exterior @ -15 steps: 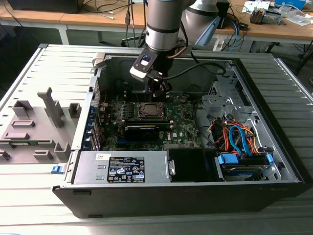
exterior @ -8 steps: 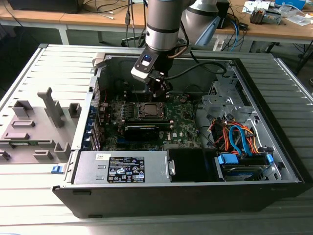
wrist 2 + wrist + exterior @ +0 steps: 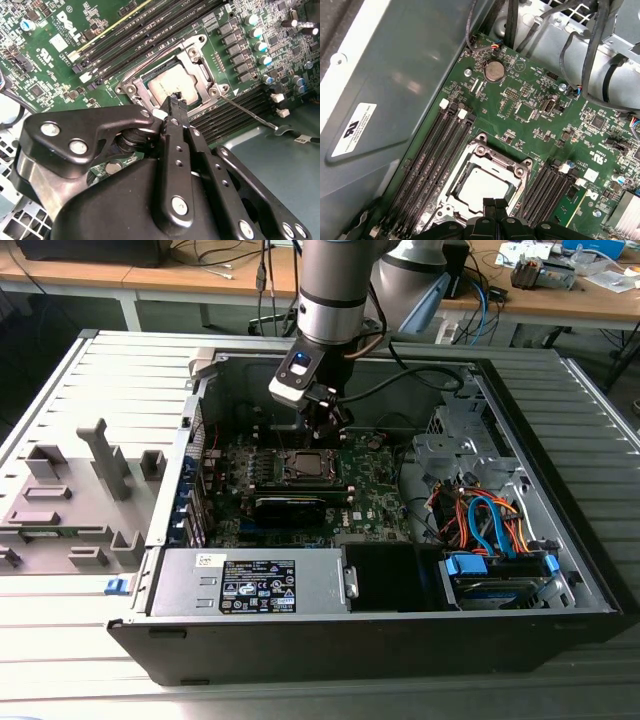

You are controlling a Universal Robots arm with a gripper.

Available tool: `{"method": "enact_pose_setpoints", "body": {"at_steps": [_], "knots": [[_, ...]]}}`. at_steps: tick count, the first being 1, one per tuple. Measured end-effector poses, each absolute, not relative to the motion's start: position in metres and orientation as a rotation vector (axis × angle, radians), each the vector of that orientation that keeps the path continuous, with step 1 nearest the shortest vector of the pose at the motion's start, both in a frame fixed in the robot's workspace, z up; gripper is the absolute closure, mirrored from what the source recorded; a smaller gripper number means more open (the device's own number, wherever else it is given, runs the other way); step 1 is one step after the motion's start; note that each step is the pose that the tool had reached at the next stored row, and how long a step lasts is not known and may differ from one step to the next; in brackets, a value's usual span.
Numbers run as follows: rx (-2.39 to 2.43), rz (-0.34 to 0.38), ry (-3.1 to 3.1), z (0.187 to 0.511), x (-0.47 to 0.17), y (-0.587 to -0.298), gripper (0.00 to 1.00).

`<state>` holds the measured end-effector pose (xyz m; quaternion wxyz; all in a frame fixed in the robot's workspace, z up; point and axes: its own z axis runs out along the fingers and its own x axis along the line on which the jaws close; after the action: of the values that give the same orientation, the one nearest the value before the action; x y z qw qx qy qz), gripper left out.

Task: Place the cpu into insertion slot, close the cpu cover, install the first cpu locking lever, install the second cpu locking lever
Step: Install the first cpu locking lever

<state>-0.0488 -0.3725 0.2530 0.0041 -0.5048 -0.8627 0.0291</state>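
Observation:
The cpu (image 3: 170, 86) (image 3: 481, 186), a dull silver square, lies flat in the insertion slot on the green motherboard and covers the slot's centre. The cpu cover (image 3: 196, 64) (image 3: 492, 156), a silver frame plate, lies flat around it, and the chip shows through its window. A thin locking lever (image 3: 250, 113) sticks out from the socket's corner over the memory slots. My gripper (image 3: 175, 101) (image 3: 495, 202) (image 3: 326, 428) hangs just above the cpu. Its black fingers are shut together with nothing between them.
The open computer case (image 3: 560, 490) lies on a slatted table. A grey power supply box (image 3: 250, 585) sits at its front. Orange and blue cables (image 3: 490, 525) and a drive bay fill the exterior view's right. Memory slots (image 3: 125, 30) flank the socket. A grey fixture (image 3: 70, 500) stands outside the case.

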Motion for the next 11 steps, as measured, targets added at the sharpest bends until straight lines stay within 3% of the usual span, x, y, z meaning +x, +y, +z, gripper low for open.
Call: {"method": "enact_pose_setpoints", "body": {"at_steps": [11], "knots": [[-1.545, 0.091, -2.725, 0.253, -0.0488, -0.3725, 0.89]]}}
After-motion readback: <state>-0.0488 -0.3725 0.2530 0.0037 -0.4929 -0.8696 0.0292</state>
